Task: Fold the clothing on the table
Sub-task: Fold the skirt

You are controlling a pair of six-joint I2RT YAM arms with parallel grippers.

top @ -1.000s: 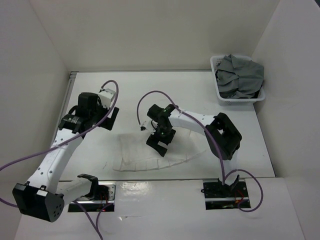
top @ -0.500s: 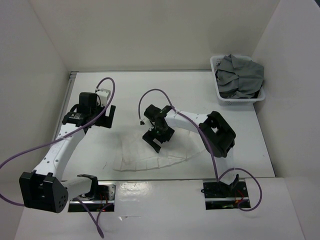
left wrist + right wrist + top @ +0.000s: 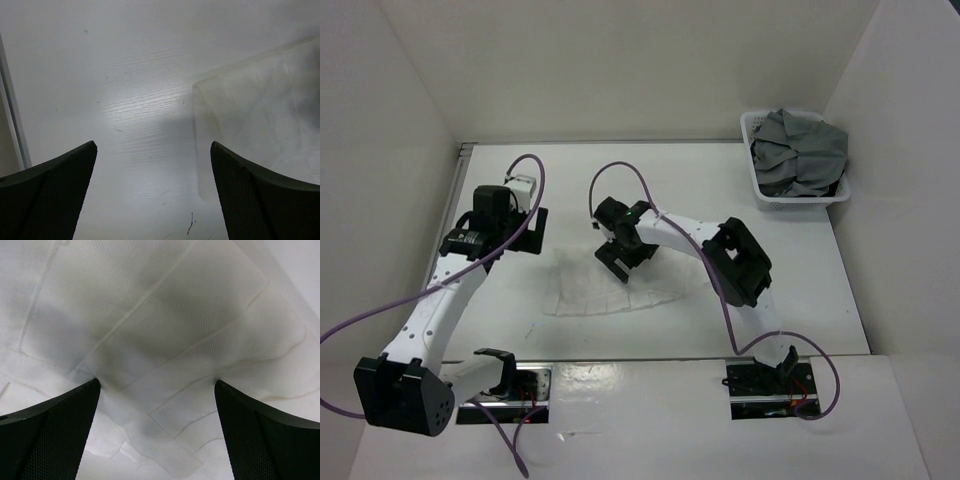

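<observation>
Since a second ago my right arm has swung leftward and farther from its base. My right pincer (image 3: 617, 263) has gone from the middle of the white garment (image 3: 582, 295) to its far edge, and my left pincer (image 3: 535, 232) has hardly moved.

Nearest me, the white garment lies flat and spread on the table, in front of and between my two bases, somewhat left of centre. Stitched seams and shallow creases run across it.

Just beyond its middle, my right pincer points down at the far part of the cloth with its jaws spread wide and nothing held between them. From the right wrist camera, fabric fills the whole gap. Creases run toward both fingertips, which seem to rest on the cloth, though I cannot be sure of contact.

Level with it and to the left, my left pincer hangs over bare tabletop, just beside the garment's far left corner. Its jaws are equally wide and empty, and that corner shows next to one finger. The thin metal edge strip (image 3: 10, 115) runs along the table's left side.

Farthest away, at the far right corner, a small white basket (image 3: 798, 197) holds a heap of grey clothes (image 3: 800, 150), well apart from both pincers.
</observation>
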